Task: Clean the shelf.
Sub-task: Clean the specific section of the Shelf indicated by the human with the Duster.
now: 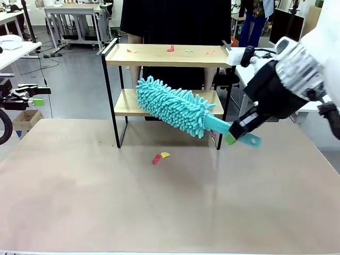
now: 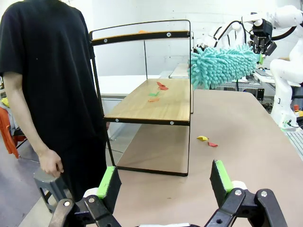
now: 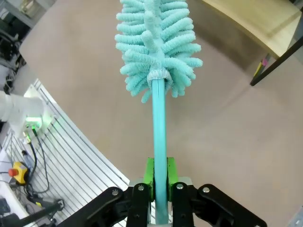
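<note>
The left gripper hangs well off to the left, jaws apart and empty. The shelf stands at the table's far side: one rack, two boards, four scraps on top and two more on the table in front. One turquoise duster slants down-right from the lower board, its head perhaps touching it, to the nearer right gripper, which is clamped on the handle.
</note>
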Controlling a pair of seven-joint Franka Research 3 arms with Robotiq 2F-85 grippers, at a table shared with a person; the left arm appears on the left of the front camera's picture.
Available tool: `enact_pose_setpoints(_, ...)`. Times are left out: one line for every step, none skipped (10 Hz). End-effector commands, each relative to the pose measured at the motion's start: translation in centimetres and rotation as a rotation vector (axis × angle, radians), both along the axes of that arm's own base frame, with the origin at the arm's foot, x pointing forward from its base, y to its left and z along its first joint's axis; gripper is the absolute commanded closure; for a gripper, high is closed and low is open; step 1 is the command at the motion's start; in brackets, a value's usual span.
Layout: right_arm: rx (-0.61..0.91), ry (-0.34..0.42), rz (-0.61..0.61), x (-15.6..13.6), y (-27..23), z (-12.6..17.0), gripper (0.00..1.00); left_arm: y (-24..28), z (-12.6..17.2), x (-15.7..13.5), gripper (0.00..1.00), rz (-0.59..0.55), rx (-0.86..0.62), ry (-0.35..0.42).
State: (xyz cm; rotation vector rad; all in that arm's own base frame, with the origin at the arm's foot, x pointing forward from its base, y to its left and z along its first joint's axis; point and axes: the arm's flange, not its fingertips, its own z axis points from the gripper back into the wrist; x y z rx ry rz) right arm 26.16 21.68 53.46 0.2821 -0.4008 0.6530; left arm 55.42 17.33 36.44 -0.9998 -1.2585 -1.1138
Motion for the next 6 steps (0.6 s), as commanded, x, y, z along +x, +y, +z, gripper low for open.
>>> enact_pose_setpoints(-0.010,-0.013,0.014,-0.4,-0.5,0.2,0.87,-0.1,0.2,-0.1,0.00,0.001,0.002,-0.004)
enact_pose_setpoints(-0.010,-0.013,0.014,-0.4,-0.5,0.2,0.87,-0.1,0.2,-0.1,0.00,0.001,0.002,-0.004)
enact_pose_setpoints(-0.010,-0.013,0.014,-0.4,-0.5,0.2,0.87,-0.1,0.2,-0.1,0.00,0.001,0.002,-0.004)
enact_pose_setpoints(-0.004,0.001,0.007,-0.1,0.0,0.1,0.87,-0.1,0.2,-0.1,0.00,0.001,0.002,-0.004)
enact_pose_setpoints(0.009,-0.051,-0.021,0.1,2.4,-0.2,0.87,-0.1,0.2,-0.1,0.00,0.001,0.002,-0.004)
enact_pose_setpoints(0.053,-0.091,-0.043,0.6,3.6,-0.1,0.87,-0.1,0.2,-0.1,0.00,0.001,0.002,-0.004)
